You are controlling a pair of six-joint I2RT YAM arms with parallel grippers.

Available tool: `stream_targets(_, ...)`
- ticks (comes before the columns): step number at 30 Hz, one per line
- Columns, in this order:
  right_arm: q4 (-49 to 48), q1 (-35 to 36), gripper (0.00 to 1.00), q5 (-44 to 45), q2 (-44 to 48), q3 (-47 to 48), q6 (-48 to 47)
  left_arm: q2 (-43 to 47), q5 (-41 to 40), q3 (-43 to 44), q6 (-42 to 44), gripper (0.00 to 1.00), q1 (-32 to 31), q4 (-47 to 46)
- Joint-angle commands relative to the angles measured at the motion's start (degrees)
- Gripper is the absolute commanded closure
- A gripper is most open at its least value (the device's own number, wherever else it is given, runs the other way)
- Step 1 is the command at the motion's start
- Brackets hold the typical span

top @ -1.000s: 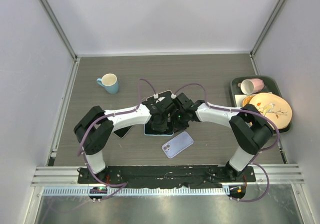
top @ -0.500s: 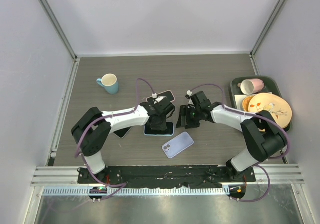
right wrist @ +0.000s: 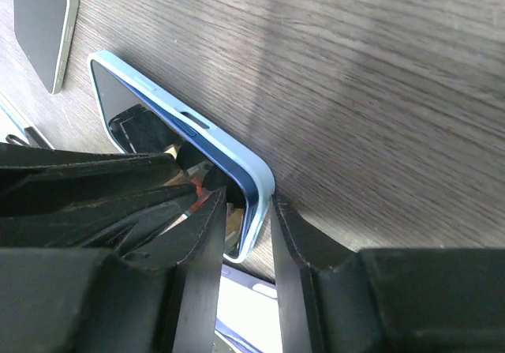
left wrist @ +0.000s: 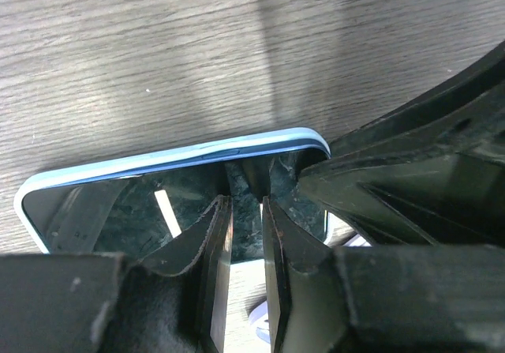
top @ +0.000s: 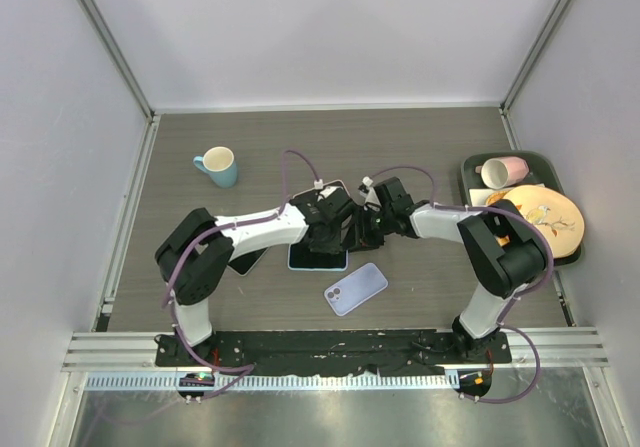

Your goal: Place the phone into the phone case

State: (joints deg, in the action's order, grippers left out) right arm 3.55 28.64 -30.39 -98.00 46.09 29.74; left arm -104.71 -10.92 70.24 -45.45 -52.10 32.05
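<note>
A phone with a black screen lies face up in a light blue phone case (top: pixel 318 257) at the table's middle. The case's rim shows in the left wrist view (left wrist: pixel 197 151) and the right wrist view (right wrist: pixel 241 162). My left gripper (top: pixel 334 233) stands on the screen near the far edge, jaws almost closed with nothing between them (left wrist: pixel 246 201). My right gripper (top: pixel 358 229) is at the case's right corner. Its narrow jaws (right wrist: pixel 248 204) straddle the rim, one finger on the screen and one (right wrist: pixel 286 211) touching the outer side.
A lavender phone or case (top: pixel 355 287) lies back up just in front. Dark phones lie at the left (top: pixel 245 261) and behind the grippers (top: pixel 332 187). A teal mug (top: pixel 217 165) stands far left. A tray (top: pixel 472 172) at the right holds a pink cup (top: pixel 503 170) and plate (top: pixel 542 217).
My right gripper drew away to the right half a second ago and has come back to the blue case's right corner. My left gripper shifted slightly away from me on the screen.
</note>
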Motion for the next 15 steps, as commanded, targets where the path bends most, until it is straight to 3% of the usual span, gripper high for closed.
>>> stream_targets(1,2.86,-0.17,0.67,6.48,-3.95,0.67,-1.96,-2.52,-1.48,1.92,1.24,0.74,0.24,1.25)
stream_targets(15,10.68,0.89,0.88,14.39,-11.51,3.48,-4.78,-9.72,5.38,4.21,0.98,0.76,1.29,4.16)
